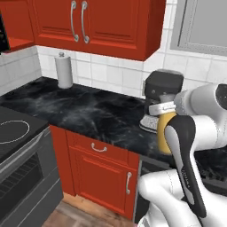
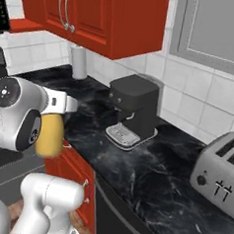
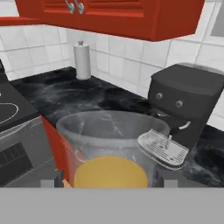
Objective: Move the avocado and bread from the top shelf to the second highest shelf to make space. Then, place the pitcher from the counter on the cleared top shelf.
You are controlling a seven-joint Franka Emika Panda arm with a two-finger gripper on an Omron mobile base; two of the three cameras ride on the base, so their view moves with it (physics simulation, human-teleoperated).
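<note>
The tall yellow-orange pitcher with the pale, see-through neck (image 3: 111,151) sits right at the gripper (image 3: 109,181), its open mouth directly ahead of the hand camera and its yellow body between the two dark finger tips; from the left base view the yellow body (image 1: 165,132) hangs just under the white wrist, and from the right base view it (image 2: 50,134) appears in front of the red cabinet fronts, off the slab, so I judge it lifted and carried. The fingers look clamped on the pitcher's sides, though the contact itself is mostly hidden by the neck and the arm. Judging from this, the pickup from the counter is done; the fridge, its shelves, the avocado and the bread are not before these cameras, so whether the top shelf is cleared cannot be told from here, and the carry to the fridge and the placing are left. Just below and beyond the gripper lies the long black marble-patterned counter with faint white veins (image 1: 88,113). Ahead and to the hand's right stands a boxy dark-grey coffee machine with a slotted drip tray (image 3: 183,105). Farther ahead, to its left, an upright white paper-towel roll (image 3: 82,60) stands against the tiled wall, and a silver two-slot toaster (image 2: 219,170) rests well apart along the counter.
</note>
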